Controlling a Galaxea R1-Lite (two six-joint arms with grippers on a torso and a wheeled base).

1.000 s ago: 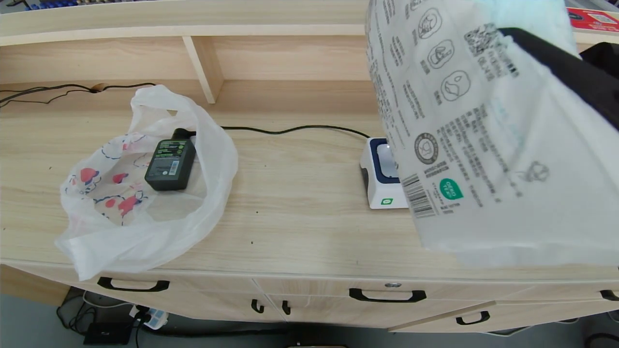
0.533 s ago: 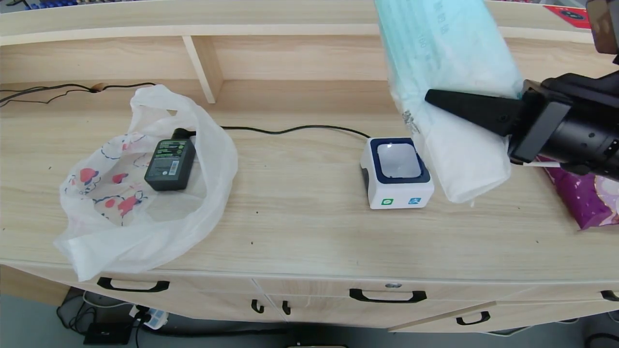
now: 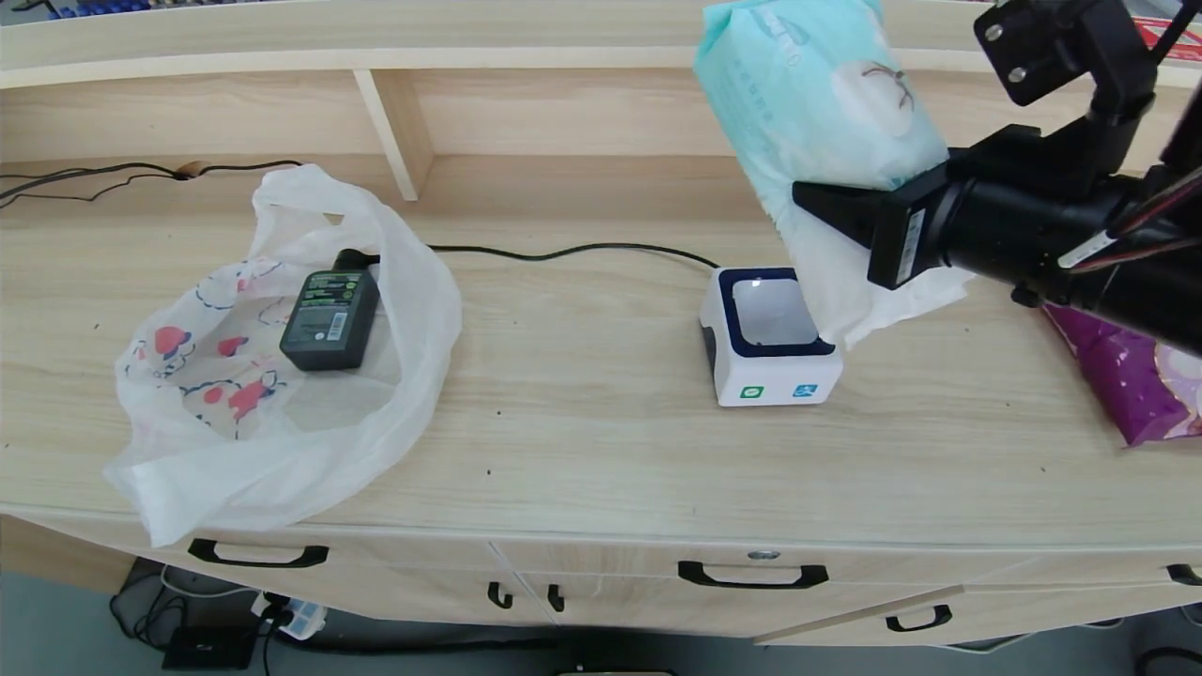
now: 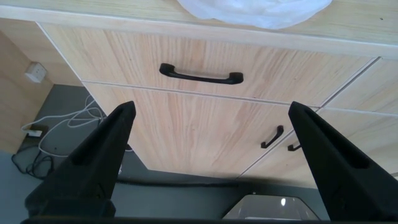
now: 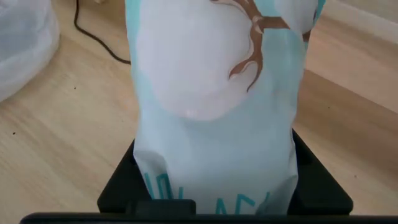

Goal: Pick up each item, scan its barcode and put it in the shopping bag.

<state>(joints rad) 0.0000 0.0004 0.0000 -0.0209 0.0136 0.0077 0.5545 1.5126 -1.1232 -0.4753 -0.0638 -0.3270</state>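
Judging by how things lie, the job is roughly a third done. One item, a black power adapter [image 3: 331, 319], already rests inside the white shopping bag [image 3: 423, 310], which lies open and slumped on the left part of the desk [image 3: 582, 441]. The second item is in hand: the right jaws are clamped on a teal-and-white tissue pack [image 3: 826, 122], holding it up in the air with its lower white end hanging just over the right rim of the scanner [image 3: 770, 338] near the middle of the desk. The right wrist view shows the pack [image 5: 214, 124] pinched between the two black fingers, its printed front toward the camera. No barcode can be seen on the faces that show, and nothing tells whether the scan has registered — so this step should be counted as under way, not finished. After it, the pack has to cross the desk to the bag, well apart to the left. A purple packet [image 3: 1127, 376] lies on the desk at the far right, partly under the right arm, apparently untouched and waiting for its own pick, scan and drop. The left jaws stand wide apart and hold nothing, hanging low before the drawer fronts, facing a black drawer handle [image 4: 200, 74] — idle for now.
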